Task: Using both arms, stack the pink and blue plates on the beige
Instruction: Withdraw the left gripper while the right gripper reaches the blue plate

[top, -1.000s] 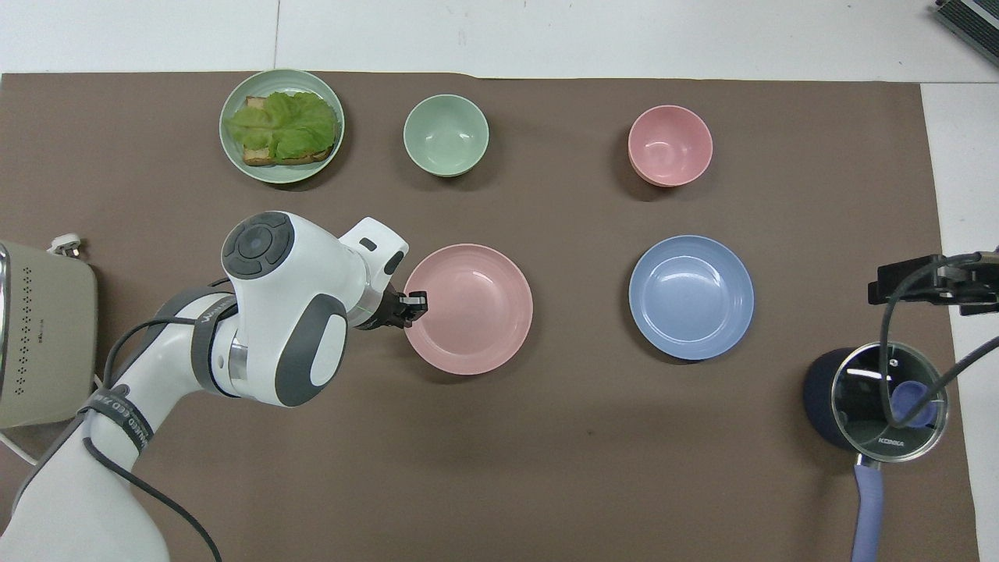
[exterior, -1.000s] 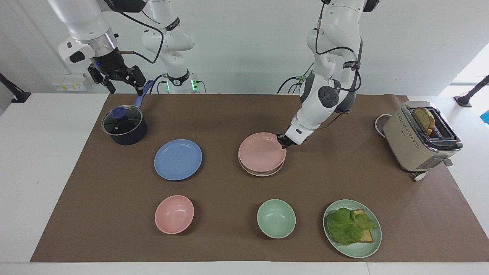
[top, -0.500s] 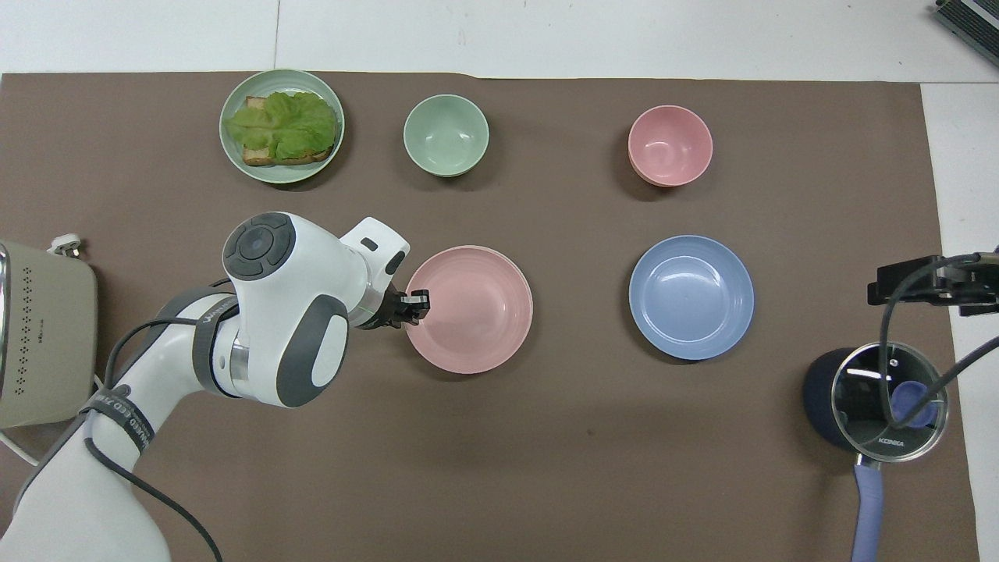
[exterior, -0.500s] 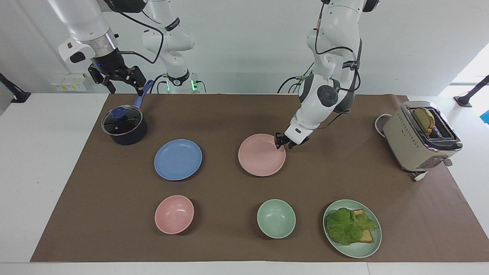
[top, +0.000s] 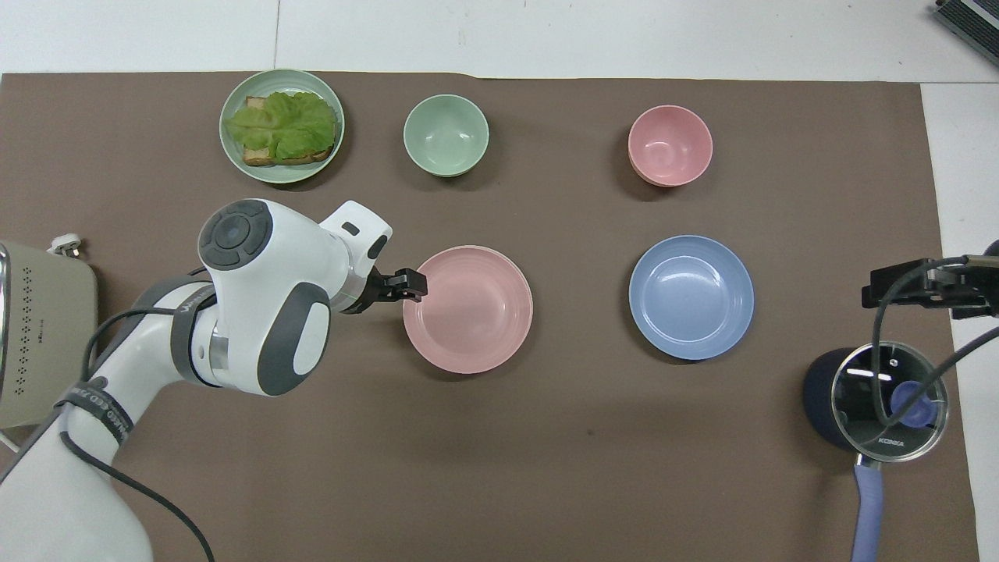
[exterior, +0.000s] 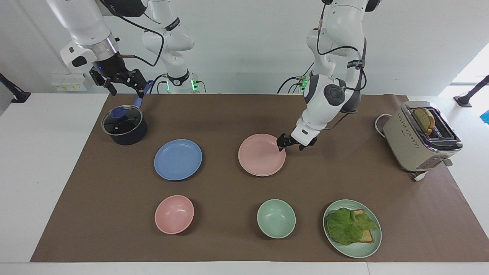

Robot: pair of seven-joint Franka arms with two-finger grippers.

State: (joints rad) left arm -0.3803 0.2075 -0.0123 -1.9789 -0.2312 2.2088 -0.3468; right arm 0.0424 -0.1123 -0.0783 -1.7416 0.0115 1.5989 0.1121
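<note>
Standing here and reading across the surface, the right gripper is hanging with its fingers spread and empty above the lidded pot, so that arm is waiting. The blue plate is lying alone on the surface, beside the pot and a little farther from the robots, not yet stacked. The pink plate is sitting squarely on the beige plate, which is showing only as a thin pale edge underneath. The left gripper is standing open, holding nothing, low at the pink rim on the side toward the left arm's end. I am judging this to be the moment of clearing away, so the left gripper should be lifting straight off without nudging the rim, and only then should the right gripper be taking the blue plate by its edge, level and centred.
</note>
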